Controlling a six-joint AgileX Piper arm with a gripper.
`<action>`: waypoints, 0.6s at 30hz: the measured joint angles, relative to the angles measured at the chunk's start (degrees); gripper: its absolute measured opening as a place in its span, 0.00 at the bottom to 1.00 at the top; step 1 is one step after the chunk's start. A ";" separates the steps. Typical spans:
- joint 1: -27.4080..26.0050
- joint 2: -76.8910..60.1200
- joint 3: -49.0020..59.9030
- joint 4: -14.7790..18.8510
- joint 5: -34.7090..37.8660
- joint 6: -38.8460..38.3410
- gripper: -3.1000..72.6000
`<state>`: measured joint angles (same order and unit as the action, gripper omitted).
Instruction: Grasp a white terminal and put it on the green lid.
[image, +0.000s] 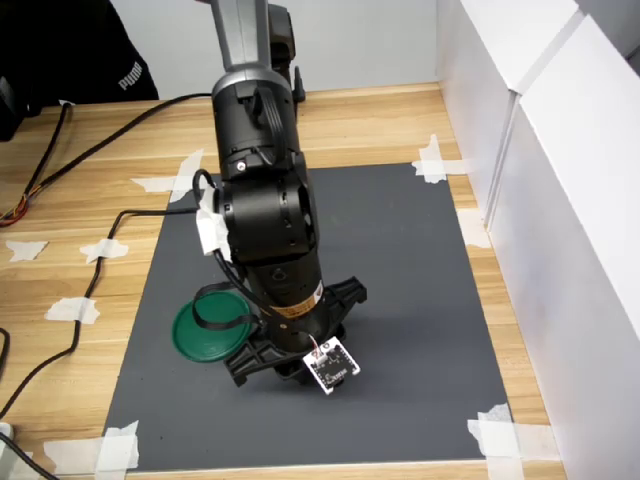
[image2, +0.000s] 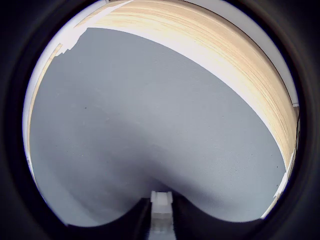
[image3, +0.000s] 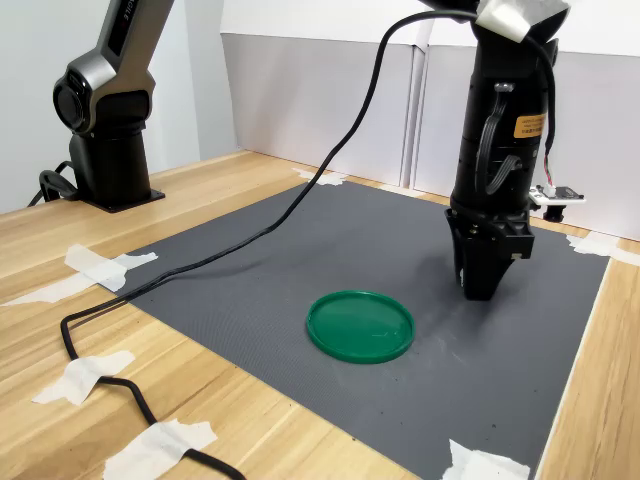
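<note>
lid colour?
Dark green; the green lid shows best in the second exterior view.

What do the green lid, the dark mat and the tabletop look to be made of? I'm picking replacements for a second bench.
The green lid looks like moulded plastic: even colour, slightly glossy, with a raised rim. The dark mat looks like matt grey rubber or foam sheet, with no shine, taped at its corners; which one is unclear. The tabletop shows light wood grain in planks, possibly laminate rather than solid wood.

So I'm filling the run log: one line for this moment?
gripper: still closing | position: low over grey mat, beside green lid | lid: empty | placement: not yet done
</note>
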<state>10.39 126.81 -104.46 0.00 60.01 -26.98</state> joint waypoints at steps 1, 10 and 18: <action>0.37 0.00 0.00 -0.59 0.05 -0.12 0.16; 1.79 -1.41 0.00 -0.42 2.26 0.22 0.16; -1.14 -9.51 0.00 1.05 7.99 -4.13 0.16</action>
<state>9.25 117.31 -104.46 1.05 67.99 -31.11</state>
